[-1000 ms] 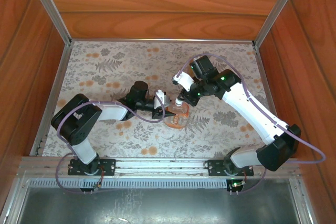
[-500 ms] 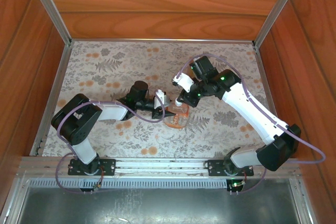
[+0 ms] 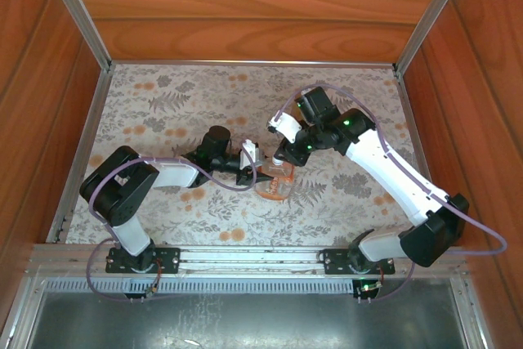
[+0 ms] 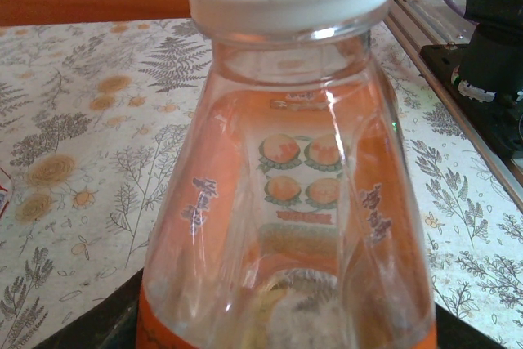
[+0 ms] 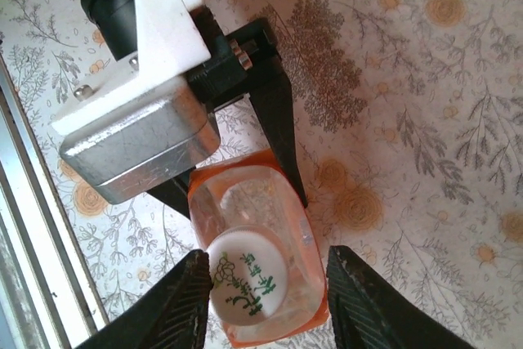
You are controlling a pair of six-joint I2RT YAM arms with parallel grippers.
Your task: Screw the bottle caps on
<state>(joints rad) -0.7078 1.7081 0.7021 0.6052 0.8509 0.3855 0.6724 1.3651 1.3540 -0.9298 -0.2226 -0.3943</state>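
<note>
Squarish bottle (image 3: pixel 276 183) stands upright about mid-table (image 3: pixel 343 112), a little toward the near edge, its body pinched in the left gripper (image 3: pixel 261 176), which reaches in from the left side. Cap (image 5: pixel 245 271) sits on the neck; right gripper (image 5: pixel 270 257) hangs over it, jaws spread, one close beside the cap rim, the other apart. Judgement: centre the jaws on the cap before closing, squeeze lightly and twist in short turns against the left clamp; an off-centre grip risks cross-threading.

floral-print table (image 3: pixel 163 112) bears two orange bottles (image 3: pixel 274 186).
</note>
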